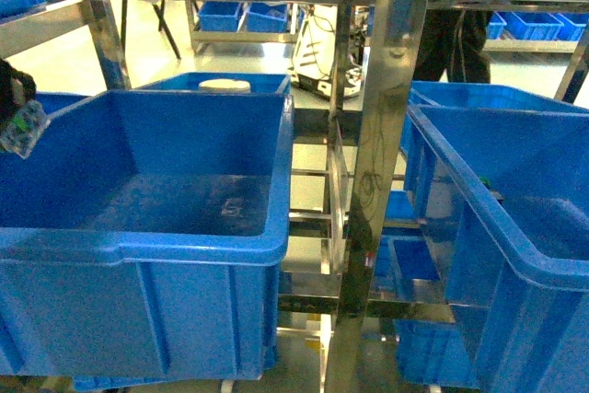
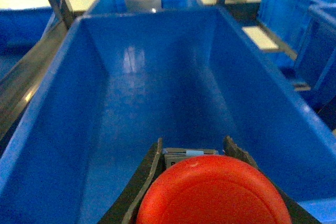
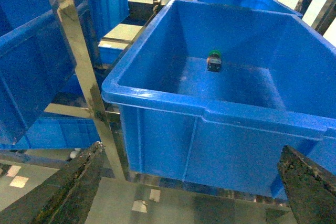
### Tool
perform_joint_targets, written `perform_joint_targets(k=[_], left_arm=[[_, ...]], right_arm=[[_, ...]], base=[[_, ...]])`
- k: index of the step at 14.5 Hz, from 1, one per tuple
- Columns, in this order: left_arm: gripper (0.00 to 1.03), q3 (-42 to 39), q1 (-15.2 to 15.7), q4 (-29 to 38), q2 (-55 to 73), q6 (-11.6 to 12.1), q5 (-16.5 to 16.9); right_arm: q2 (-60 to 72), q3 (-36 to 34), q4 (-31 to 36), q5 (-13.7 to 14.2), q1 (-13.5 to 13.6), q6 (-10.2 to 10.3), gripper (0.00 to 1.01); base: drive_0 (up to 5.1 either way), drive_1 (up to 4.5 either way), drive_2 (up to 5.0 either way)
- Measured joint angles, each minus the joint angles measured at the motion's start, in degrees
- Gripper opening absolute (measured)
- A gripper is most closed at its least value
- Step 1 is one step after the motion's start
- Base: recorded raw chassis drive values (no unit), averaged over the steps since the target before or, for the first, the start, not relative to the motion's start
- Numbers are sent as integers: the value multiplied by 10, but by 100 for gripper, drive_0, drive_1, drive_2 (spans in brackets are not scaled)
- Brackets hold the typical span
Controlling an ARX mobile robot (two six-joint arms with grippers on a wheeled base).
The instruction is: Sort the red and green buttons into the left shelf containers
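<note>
Red-capped button is sitting clamped in the left end effector. Head view: that end effector is hanging at the left rim of the big blue tub on the shelf; tub floor is showing bare. A second tub is standing to the right of the steel upright. Left wrist view: fingers are pinching the button's dark body, cap facing the camera, tub floor lying below and ahead. Right wrist view: right end effector is spread wide, gripping nothing; a green-capped button is resting on the right tub's floor. Judgement: release should happen well inside the rim, low, so the button is not bouncing out.
</note>
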Motion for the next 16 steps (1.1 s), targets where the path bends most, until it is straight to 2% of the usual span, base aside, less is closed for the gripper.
perform_joint_targets(k=[4, 8, 12, 16], left_arm=[[28, 54, -14, 21, 141, 16, -3], [28, 164, -6, -29, 268, 26, 9], [28, 263, 15, -92, 369, 24, 6], [28, 323, 31, -119, 415, 27, 7]], right_arm=[[0, 0, 0, 0, 0, 0, 98], [0, 0, 0, 0, 0, 0, 98], [0, 0, 0, 0, 0, 0, 98], [0, 0, 0, 0, 0, 0, 98]], base=[[0, 0, 0], [0, 0, 0], [0, 0, 0], [0, 0, 0]])
